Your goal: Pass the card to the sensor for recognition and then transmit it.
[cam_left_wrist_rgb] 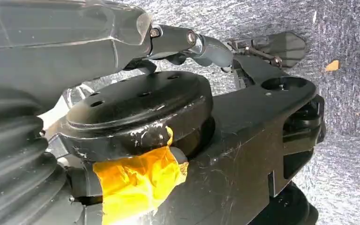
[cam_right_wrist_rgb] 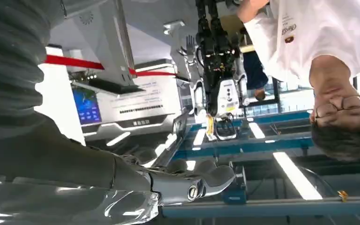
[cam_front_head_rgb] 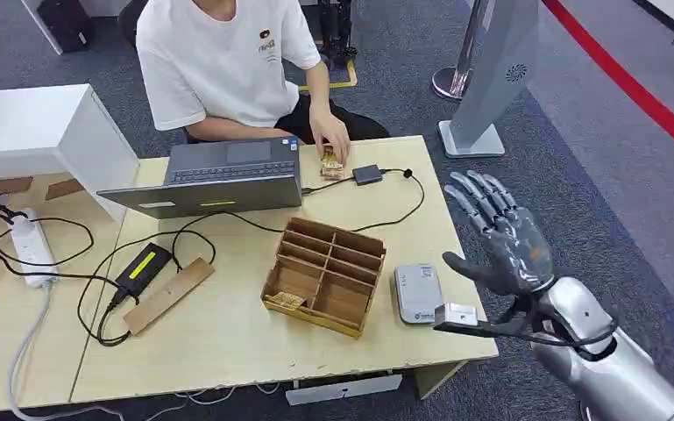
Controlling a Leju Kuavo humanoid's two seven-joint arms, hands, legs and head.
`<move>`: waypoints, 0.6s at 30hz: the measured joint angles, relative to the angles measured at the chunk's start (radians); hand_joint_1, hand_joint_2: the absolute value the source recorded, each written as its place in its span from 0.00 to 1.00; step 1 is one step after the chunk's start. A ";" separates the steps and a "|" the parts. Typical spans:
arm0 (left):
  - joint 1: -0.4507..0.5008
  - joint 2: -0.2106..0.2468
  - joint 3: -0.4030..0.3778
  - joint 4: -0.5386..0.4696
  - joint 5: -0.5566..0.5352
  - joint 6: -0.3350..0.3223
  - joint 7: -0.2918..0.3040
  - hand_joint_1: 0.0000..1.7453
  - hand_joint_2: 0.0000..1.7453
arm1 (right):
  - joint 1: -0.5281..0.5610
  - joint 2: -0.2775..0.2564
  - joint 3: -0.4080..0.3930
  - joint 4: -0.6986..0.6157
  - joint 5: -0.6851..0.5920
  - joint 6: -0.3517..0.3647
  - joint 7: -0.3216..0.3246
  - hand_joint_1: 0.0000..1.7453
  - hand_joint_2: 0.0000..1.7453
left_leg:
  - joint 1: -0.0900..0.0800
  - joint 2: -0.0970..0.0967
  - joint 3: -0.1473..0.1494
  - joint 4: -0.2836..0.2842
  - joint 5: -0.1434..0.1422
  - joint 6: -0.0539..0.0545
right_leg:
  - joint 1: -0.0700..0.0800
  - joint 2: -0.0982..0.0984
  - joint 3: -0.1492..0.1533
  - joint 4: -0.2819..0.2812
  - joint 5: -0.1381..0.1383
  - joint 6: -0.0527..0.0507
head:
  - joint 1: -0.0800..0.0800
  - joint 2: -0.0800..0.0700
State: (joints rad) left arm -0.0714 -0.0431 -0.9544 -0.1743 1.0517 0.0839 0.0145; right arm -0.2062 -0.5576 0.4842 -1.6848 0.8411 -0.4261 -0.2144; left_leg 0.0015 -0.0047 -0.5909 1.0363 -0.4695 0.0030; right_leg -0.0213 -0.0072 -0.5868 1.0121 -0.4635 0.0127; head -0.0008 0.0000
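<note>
The right hand (cam_front_head_rgb: 501,235) hovers spread and empty beside the desk (cam_front_head_rgb: 228,338) (no card taken yet); next it must reach the brown compartmented wooden box (cam_front_head_rgb: 324,274).

Sensor (cam_front_head_rgb: 417,293) lies right of divided tray (cam_front_head_rgb: 324,274).

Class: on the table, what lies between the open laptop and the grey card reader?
In the head view, the brown wooden divided organiser box lies between the dark grey open laptop and the grey card reader.
</note>
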 joint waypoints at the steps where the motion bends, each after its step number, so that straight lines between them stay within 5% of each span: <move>1: 0.000 0.000 0.000 0.000 0.005 0.000 -0.001 0.00 1.00 | 0.028 -0.008 -0.014 -0.023 0.009 -0.007 -0.008 0.00 1.00 | 0.000 0.000 0.000 0.000 0.000 0.000 | 0.000 0.000 0.000 0.000 0.000 0.000 | 0.000 0.000; 18: 0.002 0.000 0.013 0.000 0.051 0.005 -0.016 0.00 1.00 | 0.437 -0.083 -0.144 -0.315 0.037 -0.051 -0.088 0.00 1.00 | 0.000 0.000 0.000 0.000 -0.002 0.001 | 0.000 0.000 0.000 0.000 -0.001 0.001 | 0.000 0.000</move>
State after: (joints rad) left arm -0.0691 -0.0435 -0.9419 -0.1743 1.1029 0.0889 -0.0015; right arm 0.2304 -0.6405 0.3399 -1.9994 0.8778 -0.4768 -0.3021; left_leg 0.0014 -0.0043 -0.5912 1.0361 -0.4715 0.0040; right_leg -0.0215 -0.0069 -0.5868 1.0119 -0.4647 0.0142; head -0.0008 0.0000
